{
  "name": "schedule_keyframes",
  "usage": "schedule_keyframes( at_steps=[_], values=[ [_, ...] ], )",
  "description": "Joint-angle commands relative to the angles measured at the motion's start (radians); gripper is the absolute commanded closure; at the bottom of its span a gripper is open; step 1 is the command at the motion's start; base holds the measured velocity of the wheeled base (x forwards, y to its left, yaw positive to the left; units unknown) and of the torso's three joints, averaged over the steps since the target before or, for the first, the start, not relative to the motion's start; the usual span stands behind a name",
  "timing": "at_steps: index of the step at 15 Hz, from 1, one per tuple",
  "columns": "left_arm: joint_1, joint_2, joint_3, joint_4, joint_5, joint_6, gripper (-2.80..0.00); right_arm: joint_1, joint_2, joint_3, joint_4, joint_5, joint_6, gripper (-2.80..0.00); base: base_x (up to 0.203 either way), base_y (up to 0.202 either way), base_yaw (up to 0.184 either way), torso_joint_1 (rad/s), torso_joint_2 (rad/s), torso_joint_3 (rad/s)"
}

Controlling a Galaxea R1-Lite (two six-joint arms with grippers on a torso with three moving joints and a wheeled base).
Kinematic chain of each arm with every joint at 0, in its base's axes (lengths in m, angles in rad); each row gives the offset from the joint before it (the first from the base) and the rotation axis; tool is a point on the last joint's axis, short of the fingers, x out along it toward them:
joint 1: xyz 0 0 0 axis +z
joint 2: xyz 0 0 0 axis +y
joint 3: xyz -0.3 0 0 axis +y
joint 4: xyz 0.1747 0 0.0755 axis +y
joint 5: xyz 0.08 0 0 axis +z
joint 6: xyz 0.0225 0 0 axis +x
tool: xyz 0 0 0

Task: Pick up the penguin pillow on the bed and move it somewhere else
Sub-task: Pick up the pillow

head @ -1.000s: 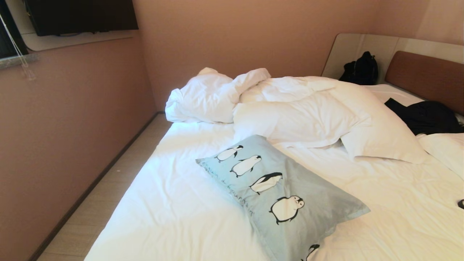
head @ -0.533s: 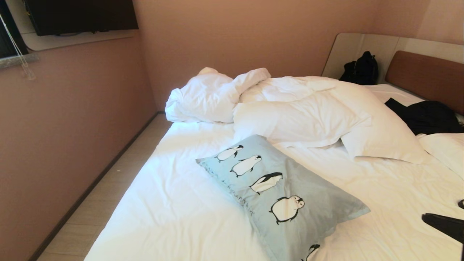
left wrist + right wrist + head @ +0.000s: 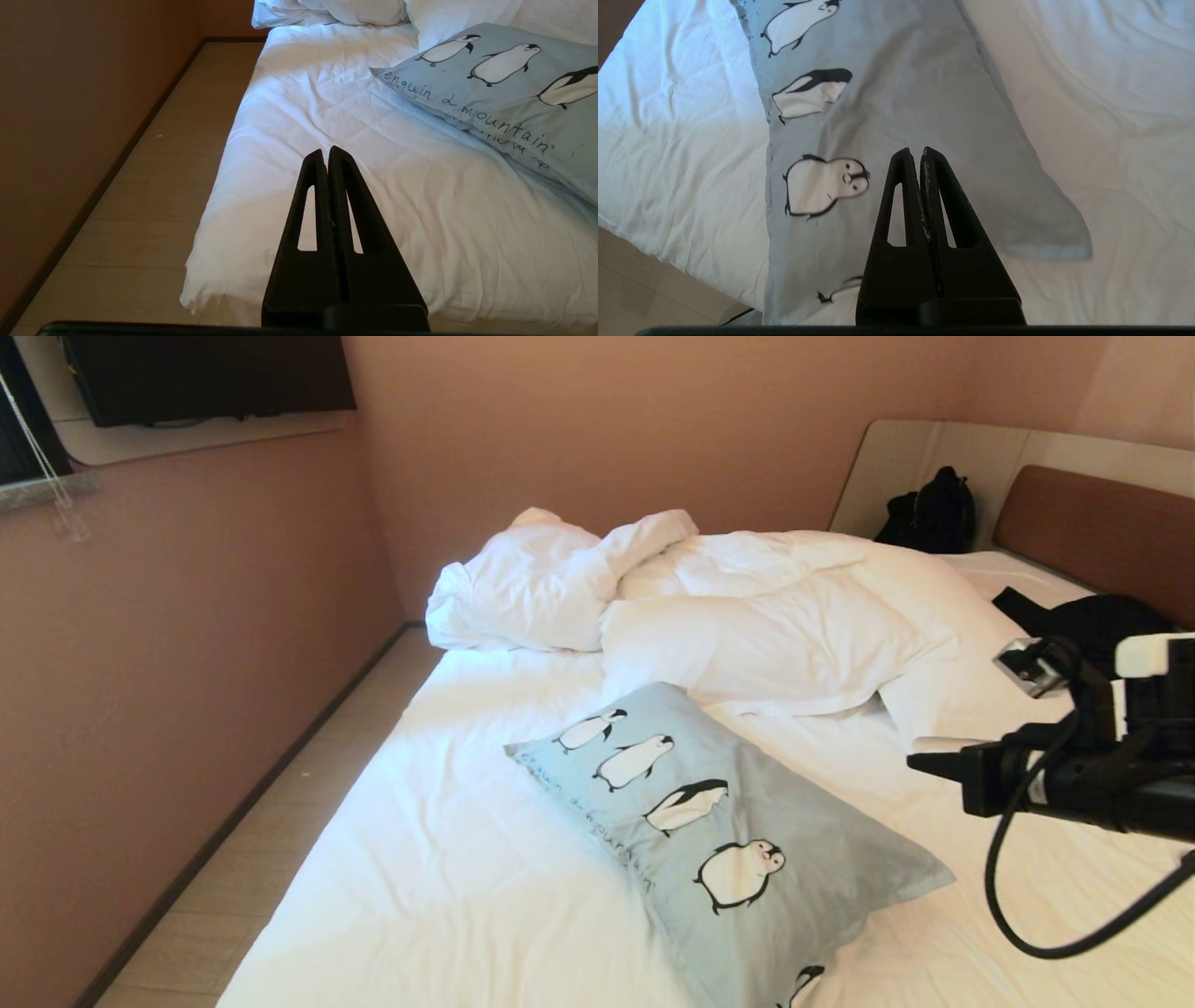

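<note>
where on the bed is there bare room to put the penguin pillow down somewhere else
Free: the bare sheet between the penguin pillow and the bed's floor-side edge, and the sheet on the pillow's other side, below the right gripper. Crowded: the far end, heaped with duvet, white pillow and dark clothes.

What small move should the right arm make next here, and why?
Probably open the right gripper and lower it toward the penguin pillow. Its fingers are shut and it hangs above the pillow, not touching it; the pillow lies flat on the bed. The left gripper is shut, off by the bed's edge.
</note>
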Motion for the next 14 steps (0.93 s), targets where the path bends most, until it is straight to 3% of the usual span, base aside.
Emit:
schedule_keyframes(
  at_steps=[1,5,6,9,14],
  values=[
    [0.000,0.000,0.002,0.000,0.000,0.000,0.00,0.030,0.175,-0.087,-0.041,0.016,-0.009,0.00,0.000,0.000,0.000,0.000,0.00,0.000],
    [0.000,0.000,0.002,0.000,0.000,0.000,0.00,0.086,0.324,-0.215,-0.035,0.005,-0.014,0.00,0.000,0.000,0.000,0.000,0.00,0.000],
    [0.000,0.000,0.002,0.000,0.000,0.000,0.00,0.103,0.350,-0.236,-0.030,0.001,-0.015,-2.80,0.000,0.000,0.000,0.000,0.00,0.000],
    [0.000,0.000,0.002,0.000,0.000,0.000,0.00,0.133,0.387,-0.252,-0.010,-0.005,-0.061,-2.80,0.000,0.000,0.000,0.000,0.00,0.000],
    [0.000,0.000,0.002,0.000,0.000,0.000,0.00,0.135,0.445,-0.222,-0.010,-0.018,-0.288,-2.80,0.000,0.000,0.000,0.000,0.00,0.000]
  ],
)
